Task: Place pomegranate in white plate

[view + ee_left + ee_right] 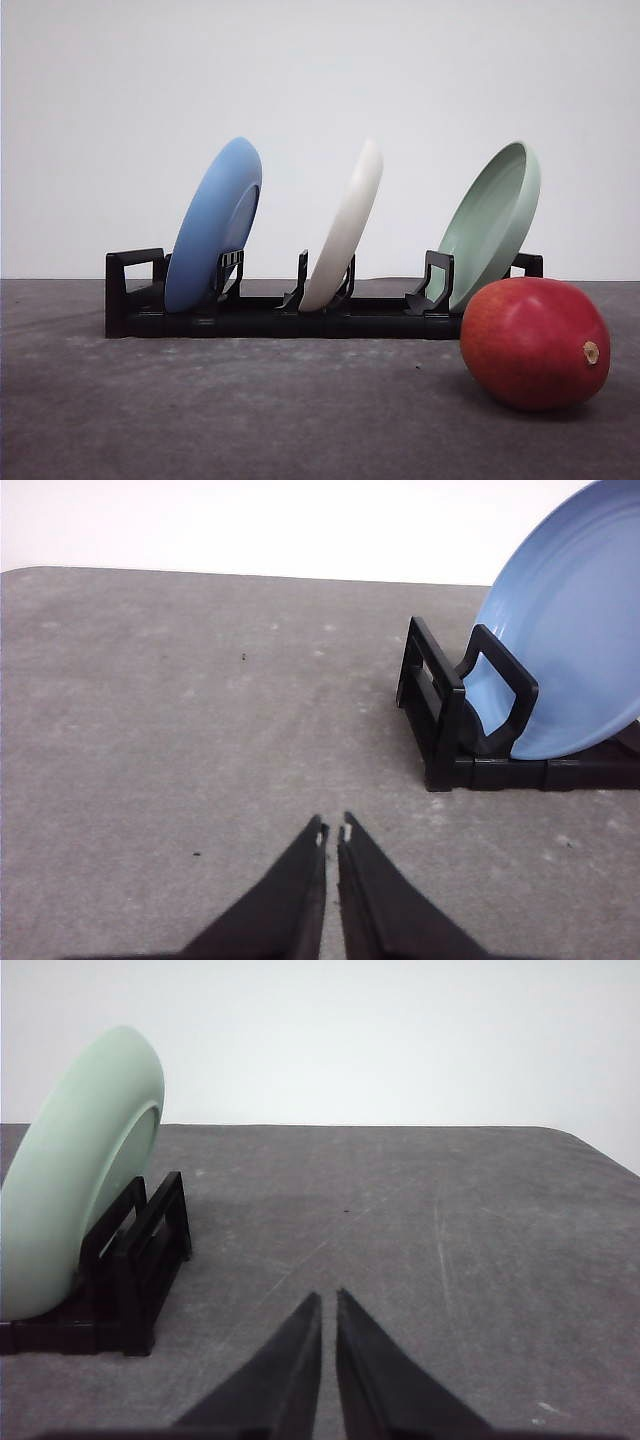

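The red pomegranate [535, 342] lies on the grey table at the front right, its tan stem nub facing right. The white plate [343, 228] stands on edge in the middle slot of a black rack [250, 315], leaning right. My left gripper [332, 832] hovers low over bare table, its fingers pressed together with nothing between them, the rack's left end ahead to the right. My right gripper [328, 1298] is also shut and holds nothing, with the rack's right end off to the left.
A blue plate [214, 225] leans in the rack's left slot and a pale green plate [492, 222] in its right slot, just behind the fruit. The grey table [250, 410] stretches open in front of the rack. A white wall stands behind.
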Tool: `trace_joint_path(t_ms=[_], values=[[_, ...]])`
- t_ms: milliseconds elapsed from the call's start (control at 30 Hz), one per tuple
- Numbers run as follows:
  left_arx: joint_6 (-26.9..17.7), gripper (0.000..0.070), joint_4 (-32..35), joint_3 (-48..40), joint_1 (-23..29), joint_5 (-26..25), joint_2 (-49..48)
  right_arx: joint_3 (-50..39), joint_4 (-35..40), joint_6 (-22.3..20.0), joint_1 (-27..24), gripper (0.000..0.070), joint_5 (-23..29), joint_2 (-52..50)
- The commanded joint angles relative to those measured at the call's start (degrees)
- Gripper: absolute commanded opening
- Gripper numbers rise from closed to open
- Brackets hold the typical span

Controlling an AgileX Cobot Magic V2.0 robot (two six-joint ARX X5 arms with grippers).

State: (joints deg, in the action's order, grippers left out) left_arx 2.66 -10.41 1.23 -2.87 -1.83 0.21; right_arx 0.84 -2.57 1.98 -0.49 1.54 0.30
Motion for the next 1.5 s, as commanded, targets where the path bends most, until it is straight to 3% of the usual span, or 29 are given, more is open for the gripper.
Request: trace_joint_path(t_ms=[0,167,267,333,533,633,733,933,1133,1300,1467], values=[[1.4,0.0000,-0.2,-0.5,0.0,-0.1,0.0,-0.2,0.6,0.8,-0.1,0.0022,0.0,-0.1],[9.9,0.0000,-0.2,-0.5,0.0,-0.1,0.0,-0.2,6.7,1.0,-0.1,0.0022,0.0,-0.1],[13.1,0.0000,0.1,-0.5,0.0,-0.1,0.0,0.0,8.5,3.7,-0.1,0.0022,-0.1,-0.1],[14.4,0.0000,1.4,-0.5,0.0,-0.1,0.0,0.0,10.4,6.7,-0.1,0.0021,0.0,-0.1],[16.4,0.0000,10.7,1.7,0.0,0.1,0.0,1.8,13.6,21.3,-0.1,0.0004,-0.5,-0.1],[16.4,0.0003,9.3,5.1,0.0,2.2,0.0,4.6,12.5,26.6,-0.1,0.0004,-1.2,-0.1],[16.3,0.0003,4.5,10.2,0.0,3.7,0.4,9.2,9.0,28.6,-0.1,0.0004,-2.8,0.0],[16.2,0.0003,-7.1,22.5,0.0,3.7,5.0,22.3,-7.0,26.4,-0.1,0.0004,-5.6,4.1],[14.1,0.0003,-19.6,33.8,0.0,2.7,14.6,33.1,-19.2,16.8,-0.1,0.0004,-12.3,14.4],[10.9,0.0003,-27.5,40.1,0.0,-2.2,24.4,37.7,-23.7,9.8,0.0,0.0004,-16.1,23.6],[6.7,0.0003,-28.8,42.5,0.0,-8.7,34.0,38.4,-23.4,6.2,0.5,0.0004,-19.5,30.9]])
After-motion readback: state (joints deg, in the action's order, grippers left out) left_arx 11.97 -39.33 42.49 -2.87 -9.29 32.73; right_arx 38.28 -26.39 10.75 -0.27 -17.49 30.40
